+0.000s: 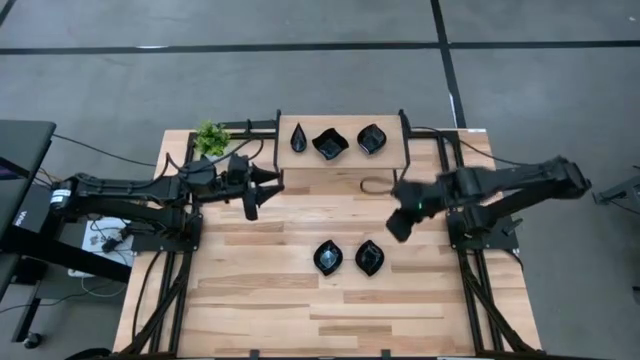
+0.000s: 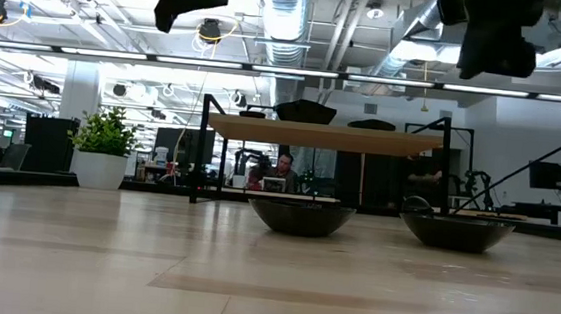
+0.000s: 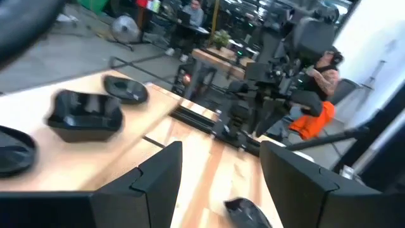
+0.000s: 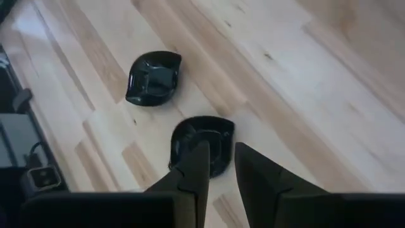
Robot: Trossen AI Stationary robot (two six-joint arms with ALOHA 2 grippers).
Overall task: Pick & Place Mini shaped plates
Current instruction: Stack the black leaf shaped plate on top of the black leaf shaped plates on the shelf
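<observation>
Three glossy black mini plates sit on a raised wooden shelf at the table's far side, also visible in the left wrist view. Two more rest on their bases on the tabletop, the left one and the right one. My right gripper hangs in the air above and just right of the right plate, fingers narrowly open and empty. My left gripper hovers open and empty near the shelf's left end.
The shelf stands on a black frame along the far edge. A small green potted plant sits at the far left corner. A dark cable loop sticks out from my right arm's wrist. People sit in the room beyond.
</observation>
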